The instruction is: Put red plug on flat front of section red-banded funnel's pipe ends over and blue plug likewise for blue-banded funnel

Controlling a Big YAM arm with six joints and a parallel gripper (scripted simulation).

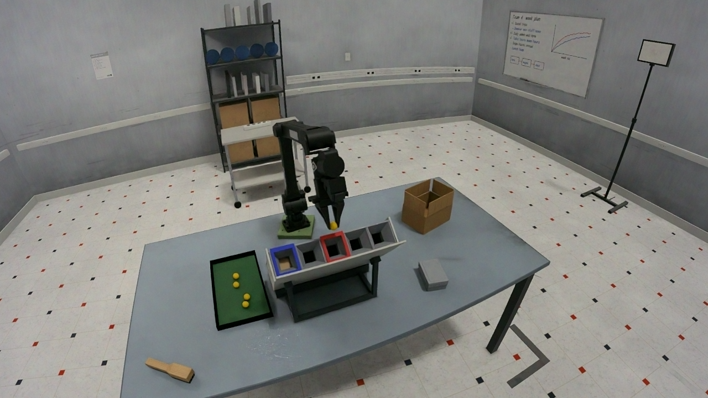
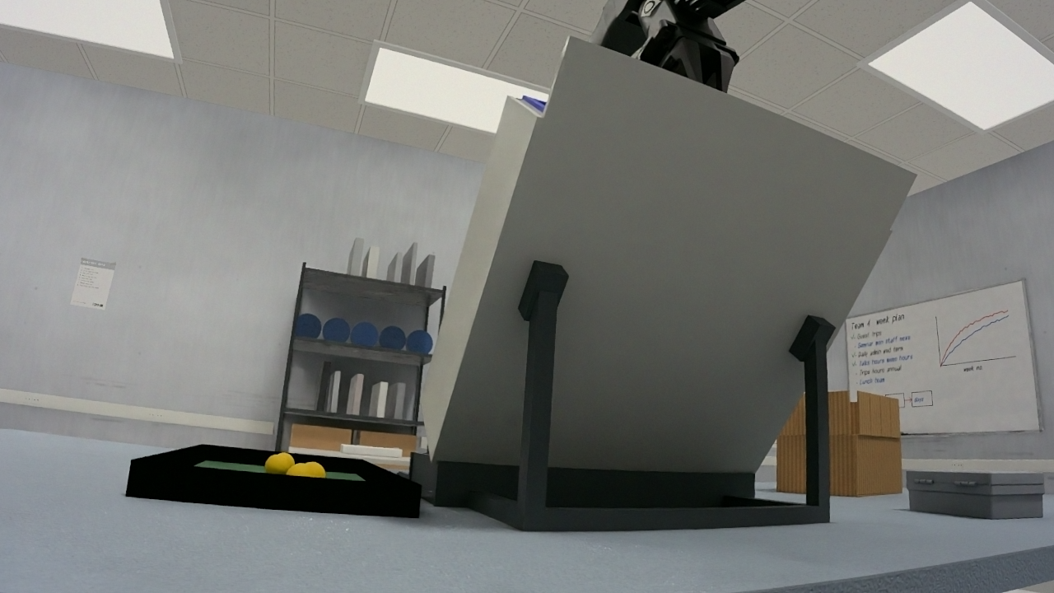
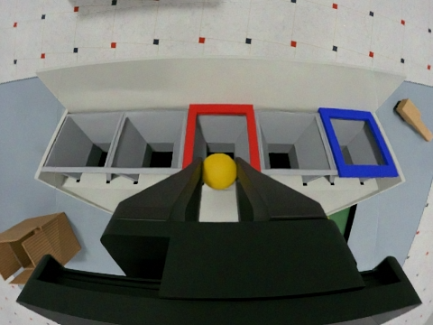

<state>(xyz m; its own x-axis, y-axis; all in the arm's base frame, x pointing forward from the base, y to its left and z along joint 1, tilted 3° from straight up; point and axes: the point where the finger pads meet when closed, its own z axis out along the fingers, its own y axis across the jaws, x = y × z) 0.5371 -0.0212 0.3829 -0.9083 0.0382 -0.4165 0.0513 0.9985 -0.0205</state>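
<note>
My gripper (image 3: 218, 164) is shut on a yellow marble (image 3: 219, 171). It hangs just above the back rim of the red-banded funnel (image 3: 221, 135), which also shows in the top view (image 1: 335, 246). The marble shows at my fingertips there too (image 1: 333, 225). The blue-banded funnel (image 1: 284, 258) is at the left end of the funnel row; in the wrist view it is at the right (image 3: 358, 142). Several yellow marbles (image 1: 240, 290) lie in the green tray (image 1: 239, 289). The white cover (image 2: 663, 280) hides the pipes and sections. No plugs are in view.
A cardboard box (image 1: 426, 205) stands at the table's back right. A grey block (image 1: 432, 274) lies right of the funnel stand. A wooden piece (image 1: 170, 369) lies at the table's front left corner. The arm's base (image 1: 296, 226) is behind the funnels.
</note>
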